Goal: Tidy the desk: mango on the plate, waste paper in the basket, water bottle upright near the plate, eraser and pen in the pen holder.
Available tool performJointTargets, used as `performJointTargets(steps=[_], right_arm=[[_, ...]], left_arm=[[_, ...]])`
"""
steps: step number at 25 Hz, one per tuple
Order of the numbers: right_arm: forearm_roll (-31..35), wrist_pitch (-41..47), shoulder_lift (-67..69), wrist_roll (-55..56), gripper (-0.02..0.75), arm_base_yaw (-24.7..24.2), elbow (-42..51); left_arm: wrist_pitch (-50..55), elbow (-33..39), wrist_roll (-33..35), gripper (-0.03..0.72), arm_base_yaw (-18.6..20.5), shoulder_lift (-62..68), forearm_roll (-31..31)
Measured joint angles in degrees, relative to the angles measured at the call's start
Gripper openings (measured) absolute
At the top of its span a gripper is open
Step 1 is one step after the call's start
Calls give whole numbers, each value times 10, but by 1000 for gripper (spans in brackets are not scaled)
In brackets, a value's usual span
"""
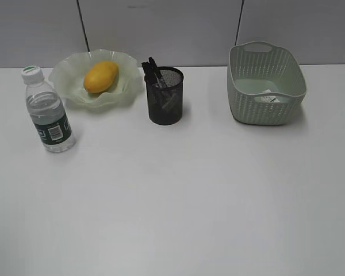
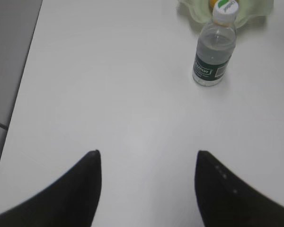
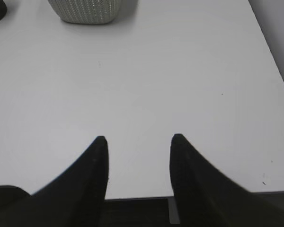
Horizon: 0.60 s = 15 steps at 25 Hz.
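Observation:
The mango [image 1: 101, 76] lies on the wavy-rimmed plate [image 1: 69, 86] at the back left. The water bottle [image 1: 48, 112] stands upright in front of the plate; it also shows in the left wrist view [image 2: 214, 52], with the plate [image 2: 191, 8] behind it. The pen holder [image 1: 165, 103] holds dark pens [image 1: 152, 72] and a pale eraser-like piece. The basket [image 1: 241, 86] at the back right holds the white waste paper [image 1: 269, 98]; its base shows in the right wrist view [image 3: 87, 12]. My left gripper [image 2: 146, 153] and right gripper [image 3: 138, 138] are open and empty over bare table, out of the exterior view.
The white table [image 1: 178, 201] has a left edge with grey floor [image 2: 9, 56] beyond it in the left wrist view. Its right edge and near edge [image 3: 274, 61] show in the right wrist view. A grey panelled wall [image 1: 161, 29] stands behind the table.

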Motion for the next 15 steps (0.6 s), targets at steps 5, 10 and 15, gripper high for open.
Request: performJointTargets(steps=[5,10,15], right_arm=[[0,0,0,0,351,0,0],[0,0,0,0,351,0,0],[0,0,0,0,351,0,0]], left_arm=[[6,67,0,463,0,-121,-1],[44,103,0,428,0,-190,-5],[56,140,0,418,0,-239,-32]])
